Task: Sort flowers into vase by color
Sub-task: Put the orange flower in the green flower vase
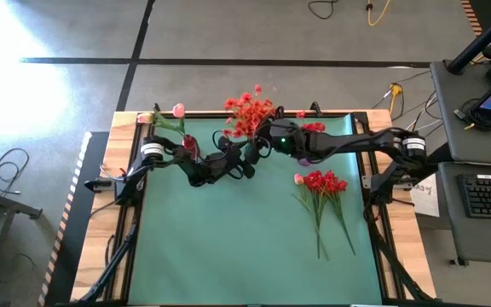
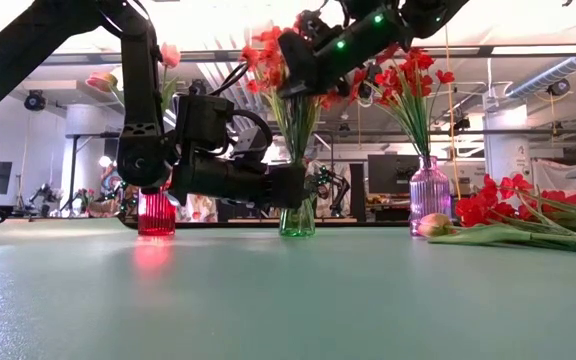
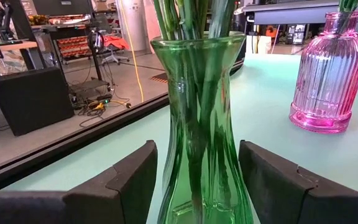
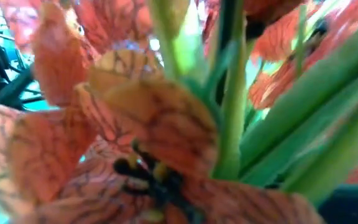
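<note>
A green glass vase (image 3: 201, 93) stands upright on the green mat and holds orange-red flowers (image 1: 247, 115) by their stems. My left gripper (image 3: 197, 168) is part shut and level with the table, one finger on each side of the vase's lower body. My right gripper (image 1: 258, 141) is up among the orange-red blossoms (image 4: 135, 143), which fill its wrist view and hide its fingers. Deep red flowers (image 1: 322, 182) and a pink bud (image 2: 433, 225) lie flat on the mat's right side. My left gripper brackets the green vase's lower body (image 3: 185, 186) level from the table's left, with its fingers (image 3: 132, 180) close beside the glass. I cannot tell whether they touch it. The vase stands upright on its base.
A pink glass vase (image 2: 430, 195) with deep red flowers stands right of the green vase. A red vase (image 2: 156, 215) with pink tulips (image 1: 177, 111) stands at the far left. All three vases line the mat's far edge. The near half of the mat (image 1: 228, 247) is bare except for flower stems on the right.
</note>
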Robot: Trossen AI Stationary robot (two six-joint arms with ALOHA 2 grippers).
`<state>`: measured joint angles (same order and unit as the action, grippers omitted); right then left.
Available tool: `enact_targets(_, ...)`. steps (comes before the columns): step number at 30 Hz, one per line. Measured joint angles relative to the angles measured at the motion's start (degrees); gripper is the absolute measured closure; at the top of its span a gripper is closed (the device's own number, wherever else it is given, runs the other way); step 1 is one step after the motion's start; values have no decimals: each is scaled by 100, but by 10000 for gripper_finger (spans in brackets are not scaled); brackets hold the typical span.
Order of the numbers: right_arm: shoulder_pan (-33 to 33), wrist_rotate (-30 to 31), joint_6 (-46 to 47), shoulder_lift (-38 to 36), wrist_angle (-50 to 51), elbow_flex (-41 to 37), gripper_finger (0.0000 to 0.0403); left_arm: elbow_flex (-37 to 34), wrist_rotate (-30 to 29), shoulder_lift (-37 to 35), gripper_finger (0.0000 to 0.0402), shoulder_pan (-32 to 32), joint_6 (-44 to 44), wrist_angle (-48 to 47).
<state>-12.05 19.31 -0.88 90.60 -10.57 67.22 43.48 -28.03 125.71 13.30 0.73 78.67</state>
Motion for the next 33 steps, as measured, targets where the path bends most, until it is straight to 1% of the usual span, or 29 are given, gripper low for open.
enact_targets(18,-16,-7,131,580,-83,-11,385,0,4,0,192,0,0,11)
enact_targets(27,-9,13,25,529,-46,-15,384,0,4,0,192,-2,0,11)
enact_targets(30,-9,15,7,529,-13,-15,371,0,4,0,192,0,0,11)
enact_targets(33,-9,15,32,527,48,-15,343,0,2,0,192,0,1,9)
